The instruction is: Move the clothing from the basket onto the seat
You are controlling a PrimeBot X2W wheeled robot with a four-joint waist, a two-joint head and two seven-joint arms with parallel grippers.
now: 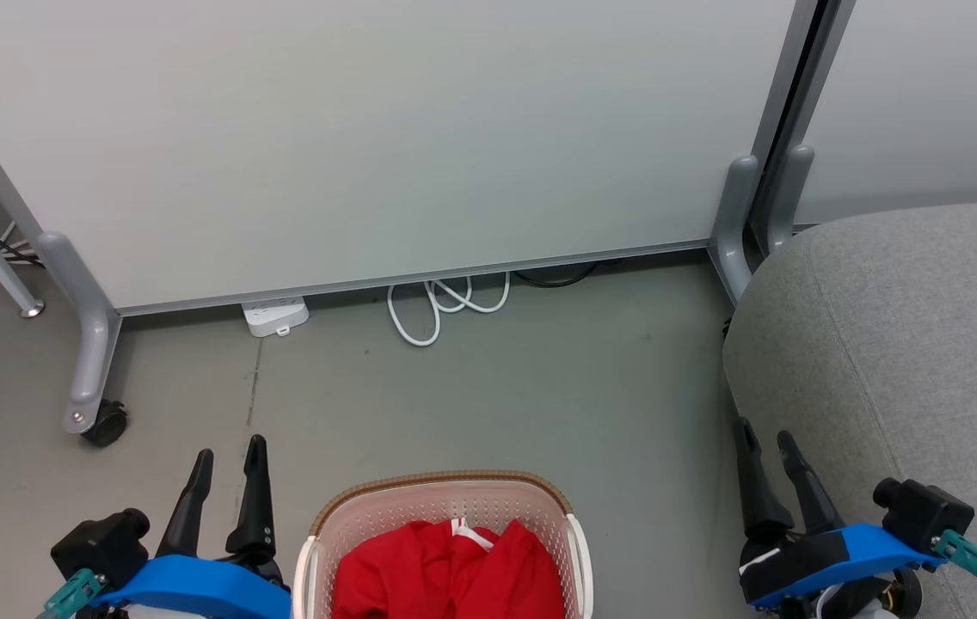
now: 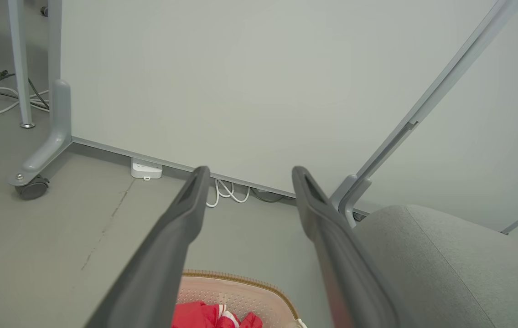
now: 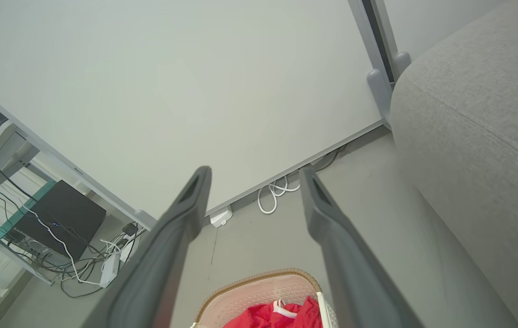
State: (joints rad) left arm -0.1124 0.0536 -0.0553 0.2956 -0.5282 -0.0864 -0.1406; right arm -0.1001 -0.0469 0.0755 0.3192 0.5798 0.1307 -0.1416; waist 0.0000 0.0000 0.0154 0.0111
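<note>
Below, at the lower left of the head view, the left gripper (image 1: 231, 447) points up the picture, its two dark fingers standing apart with nothing between them. It hangs over bare floor (image 1: 497, 387), just beside the left wall of the basket (image 1: 445, 478) and not touching it. At the lower right, the right gripper (image 1: 764, 428) is likewise spread and empty. Its fingers show against the near edge of the seat (image 1: 910, 344); whether they touch the fabric cannot be told. Each gripper is mounted on a blue bracket (image 1: 196, 586).

Between the two grippers stands the basket, cream-white and perforated, with a brown woven-look rim; the bottom edge of the picture cuts it off. Inside it lies the clothing (image 1: 445, 567), a crumpled heap of bright red fabric with a strip of white trim near the top, all within the basket walls. The grey seat, with rounded edges, stands at the right, set apart from the basket by a strip of floor.

Behind everything runs a pale partition panel (image 1: 368, 129) on grey feet, one with a black caster (image 1: 106, 423). At its base lie a white power strip (image 1: 276, 315) and a looped white cable (image 1: 441, 305). Both wrist views show the parted, empty fingers, with basket and seat beyond them.
</note>
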